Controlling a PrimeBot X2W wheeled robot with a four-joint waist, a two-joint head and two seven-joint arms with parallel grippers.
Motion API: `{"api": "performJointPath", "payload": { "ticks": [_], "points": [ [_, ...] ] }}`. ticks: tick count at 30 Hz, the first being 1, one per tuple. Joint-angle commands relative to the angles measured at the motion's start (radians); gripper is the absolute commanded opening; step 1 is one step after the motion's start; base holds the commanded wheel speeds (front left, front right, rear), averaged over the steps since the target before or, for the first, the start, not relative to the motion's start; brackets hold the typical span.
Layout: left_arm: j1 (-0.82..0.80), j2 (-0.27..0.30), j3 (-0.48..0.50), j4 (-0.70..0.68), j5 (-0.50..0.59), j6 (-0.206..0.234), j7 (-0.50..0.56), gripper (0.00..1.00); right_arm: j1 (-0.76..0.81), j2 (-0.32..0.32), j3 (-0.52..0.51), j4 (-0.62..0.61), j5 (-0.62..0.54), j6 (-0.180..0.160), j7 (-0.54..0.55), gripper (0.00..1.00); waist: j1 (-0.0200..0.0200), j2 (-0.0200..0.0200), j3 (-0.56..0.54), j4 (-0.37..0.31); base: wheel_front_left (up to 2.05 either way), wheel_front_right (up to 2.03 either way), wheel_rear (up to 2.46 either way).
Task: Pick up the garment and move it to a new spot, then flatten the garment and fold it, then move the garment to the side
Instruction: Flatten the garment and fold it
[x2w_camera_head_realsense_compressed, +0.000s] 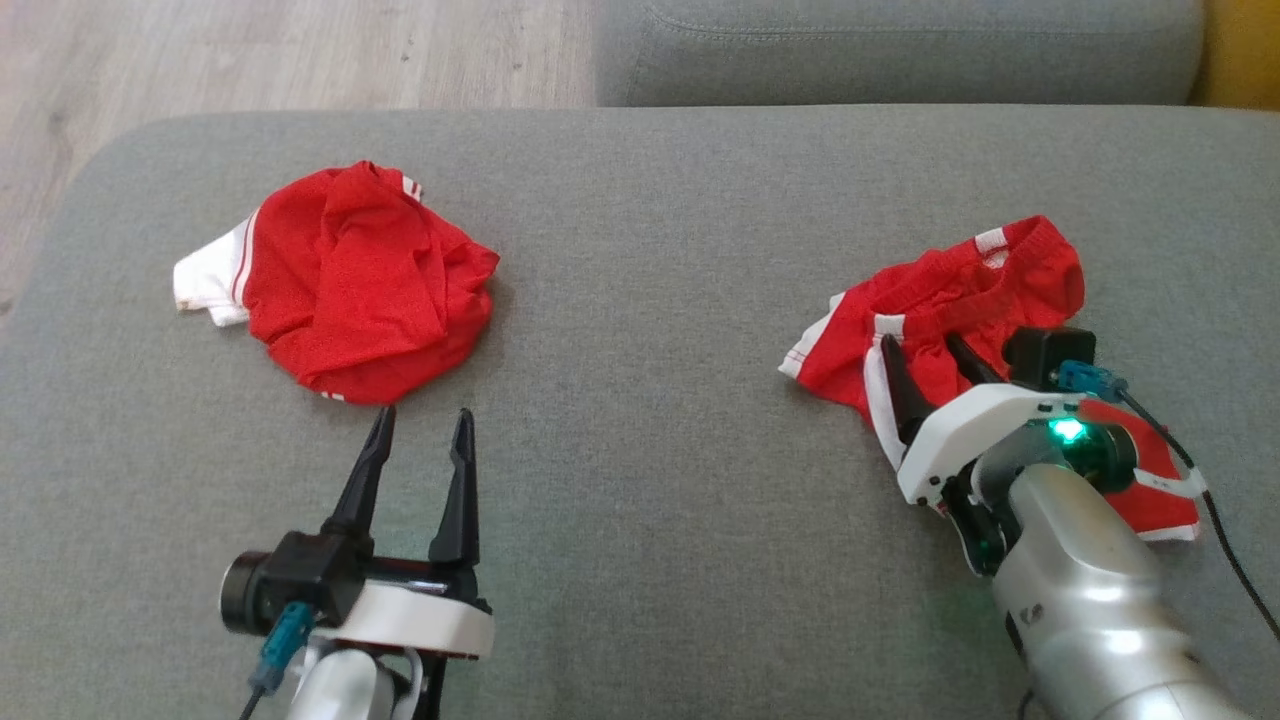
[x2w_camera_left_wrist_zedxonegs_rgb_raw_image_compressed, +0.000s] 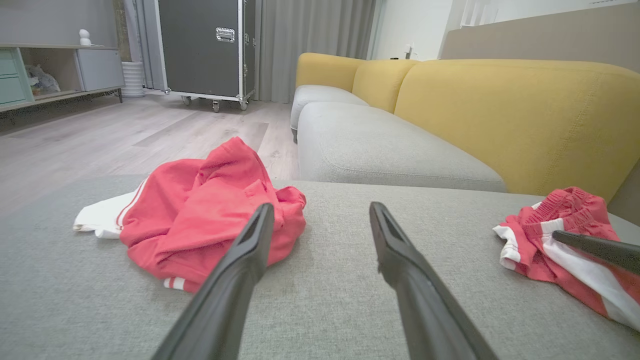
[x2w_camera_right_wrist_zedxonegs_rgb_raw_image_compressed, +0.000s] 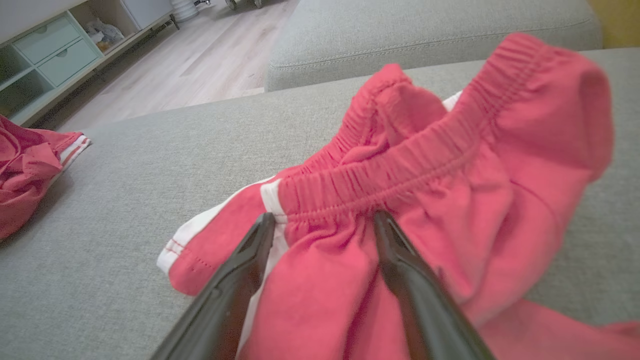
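Note:
Two red garments lie on the grey cushion (x2w_camera_head_realsense_compressed: 640, 520). At the left is a crumpled garment (x2w_camera_head_realsense_compressed: 360, 280) (x2w_camera_left_wrist_zedxonegs_rgb_raw_image_compressed: 200, 215) (x2w_camera_right_wrist_zedxonegs_rgb_raw_image_compressed: 25, 170) with a white striped sleeve. My left gripper (x2w_camera_head_realsense_compressed: 420, 420) (x2w_camera_left_wrist_zedxonegs_rgb_raw_image_compressed: 321, 209) is open just in front of it, touching nothing. At the right lies a bunched pair of red shorts (x2w_camera_head_realsense_compressed: 960, 290) (x2w_camera_left_wrist_zedxonegs_rgb_raw_image_compressed: 550, 225) (x2w_camera_right_wrist_zedxonegs_rgb_raw_image_compressed: 450, 150) with an elastic waistband and white side stripes. My right gripper (x2w_camera_head_realsense_compressed: 920, 345) (x2w_camera_right_wrist_zedxonegs_rgb_raw_image_compressed: 325, 219) is open over the shorts. Its fingers stand on either side of a fold of cloth just below the waistband.
Beyond the cushion is a second grey sofa seat (x2w_camera_left_wrist_zedxonegs_rgb_raw_image_compressed: 380, 150) with a yellow backrest (x2w_camera_left_wrist_zedxonegs_rgb_raw_image_compressed: 500, 115). Wooden floor (x2w_camera_head_realsense_compressed: 250, 50) runs along the far left edge. A black wheeled case (x2w_camera_left_wrist_zedxonegs_rgb_raw_image_compressed: 205, 50) and a shelf unit (x2w_camera_left_wrist_zedxonegs_rgb_raw_image_compressed: 50, 70) stand farther off.

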Motion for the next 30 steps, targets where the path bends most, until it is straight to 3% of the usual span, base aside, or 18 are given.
{"api": "performJointPath", "payload": {
  "ticks": [1,2,3,4,5,15,24,30],
  "points": [
    [-0.050,0.001,0.023,-0.032,-0.008,0.009,-0.008,1.00,-0.044,-0.001,0.026,-0.011,-0.003,-0.001,-0.015,1.00,-0.0001,0.0000,0.003,-0.001,0.00,0.00,0.00],
    [-0.051,0.001,0.022,-0.032,-0.008,0.010,-0.008,1.00,-0.052,-0.001,0.033,0.006,-0.003,-0.001,-0.018,1.00,-0.0001,0.0000,0.005,-0.002,0.00,0.00,0.00],
    [-0.052,0.001,0.020,-0.031,-0.009,0.010,-0.008,1.00,-0.060,-0.001,0.039,0.020,0.001,-0.001,-0.023,0.81,-0.0001,0.0000,0.006,-0.003,0.00,0.00,0.00],
    [-0.055,0.001,0.018,-0.031,-0.009,0.010,-0.008,1.00,-0.067,-0.001,0.044,0.032,0.005,-0.001,-0.031,0.24,-0.0001,0.0000,0.007,-0.004,0.00,0.00,0.00],
    [-0.057,0.001,0.017,-0.030,-0.009,0.011,-0.008,1.00,-0.073,-0.001,0.049,0.040,0.011,-0.001,-0.046,0.00,-0.0001,0.0000,0.008,-0.005,0.00,0.00,0.00],
    [-0.049,0.001,0.035,-0.032,-0.004,0.016,-0.008,1.00,-0.090,-0.001,0.071,-0.053,0.206,-0.001,-0.138,0.00,-0.0001,0.0000,-0.008,-0.049,0.00,0.00,0.00],
    [-0.014,0.001,0.061,-0.038,0.002,0.016,-0.008,1.00,-0.049,-0.001,-0.192,-0.386,0.206,-0.001,-0.140,0.00,-0.0001,0.0000,-0.058,-0.102,0.00,0.00,0.00],
    [0.016,0.001,0.070,-0.043,0.004,0.016,-0.008,1.00,-0.094,-0.023,-0.300,-0.496,0.133,-0.001,-0.131,0.00,-0.0001,0.0000,-0.099,-0.127,0.00,0.00,0.00]
  ]
}}
